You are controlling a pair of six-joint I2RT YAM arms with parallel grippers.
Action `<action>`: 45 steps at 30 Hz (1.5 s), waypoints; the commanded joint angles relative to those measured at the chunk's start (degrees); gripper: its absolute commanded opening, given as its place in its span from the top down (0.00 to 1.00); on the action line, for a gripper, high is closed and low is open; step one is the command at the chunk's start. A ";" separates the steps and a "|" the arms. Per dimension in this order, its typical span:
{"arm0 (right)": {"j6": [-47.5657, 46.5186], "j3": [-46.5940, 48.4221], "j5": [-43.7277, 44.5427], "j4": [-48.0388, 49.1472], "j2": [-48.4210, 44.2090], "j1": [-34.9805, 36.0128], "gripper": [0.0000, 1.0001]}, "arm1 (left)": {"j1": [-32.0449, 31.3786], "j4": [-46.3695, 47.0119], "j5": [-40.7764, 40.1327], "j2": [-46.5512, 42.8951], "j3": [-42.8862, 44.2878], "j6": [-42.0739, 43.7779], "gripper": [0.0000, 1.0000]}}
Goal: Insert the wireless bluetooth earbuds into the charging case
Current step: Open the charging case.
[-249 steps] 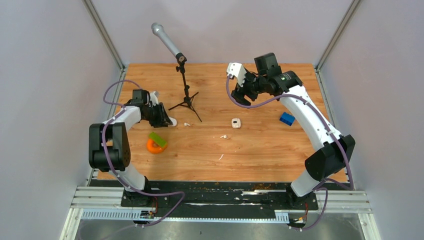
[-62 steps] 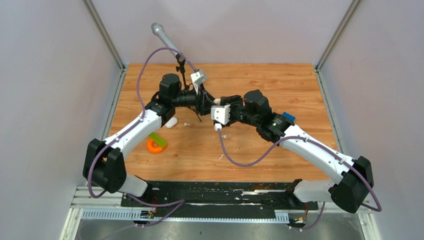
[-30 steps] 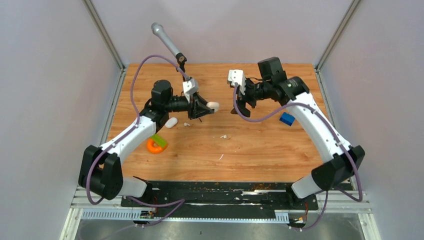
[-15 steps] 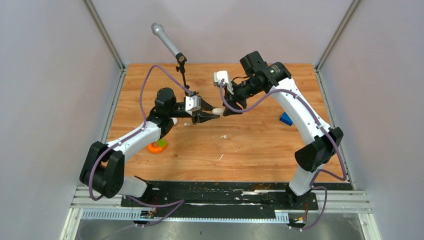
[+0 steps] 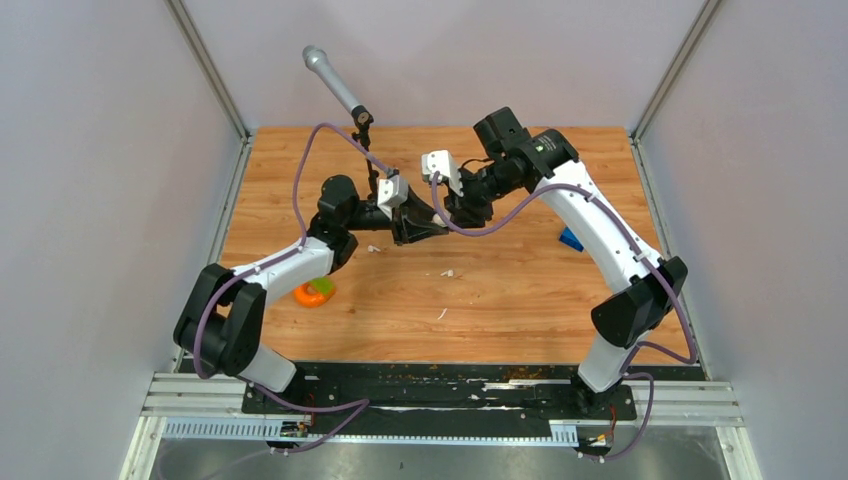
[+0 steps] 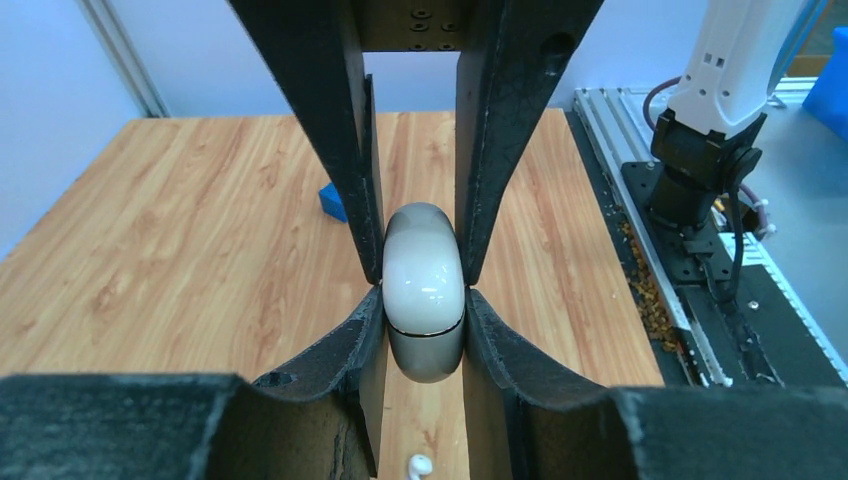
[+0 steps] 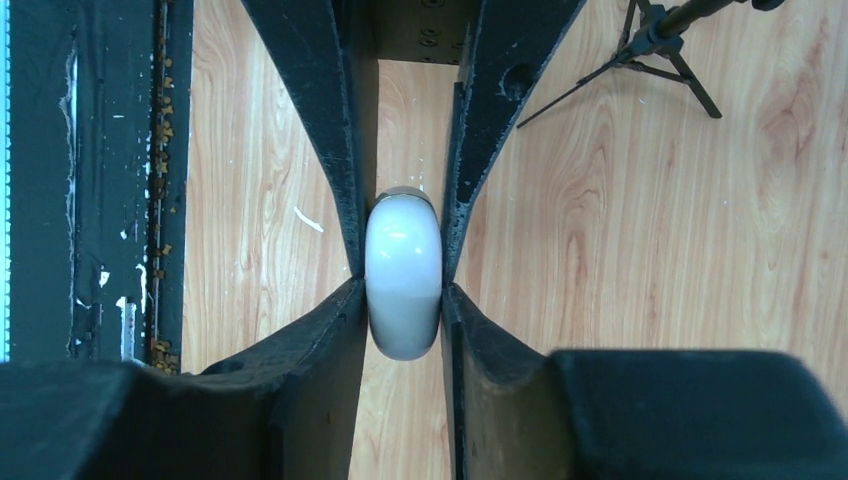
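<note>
The closed white charging case (image 6: 424, 290) hangs above the table's middle, pinched from both ends. My left gripper (image 6: 424, 300) is shut on its near end in the left wrist view, and the right arm's fingers (image 6: 500, 150) clamp it from the far side. In the right wrist view my right gripper (image 7: 403, 290) presses on both sides of the case (image 7: 403, 275). From the top view the left gripper (image 5: 430, 228) and right gripper (image 5: 455, 213) meet tip to tip and hide the case. Two earbuds (image 5: 373, 248) (image 5: 449, 272) lie on the wood; one earbud (image 6: 418, 465) shows below the left fingers.
A microphone on a black tripod (image 5: 362, 125) stands just behind the left gripper. An orange ring with a green block (image 5: 313, 291) lies under the left forearm. A blue block (image 5: 570, 238) sits beside the right arm. A thin white sliver (image 5: 441, 314) lies nearer the front.
The right gripper swung in from the back right to the case held by the left gripper and closed its jaws on it. The left gripper kept its grip and moved well up and to the right.
</note>
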 commanded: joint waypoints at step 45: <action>3.99 7.51 6.78 -1.85 1.79 0.56 0.93 | -0.49 4.77 -3.23 3.76 4.73 -10.49 0.52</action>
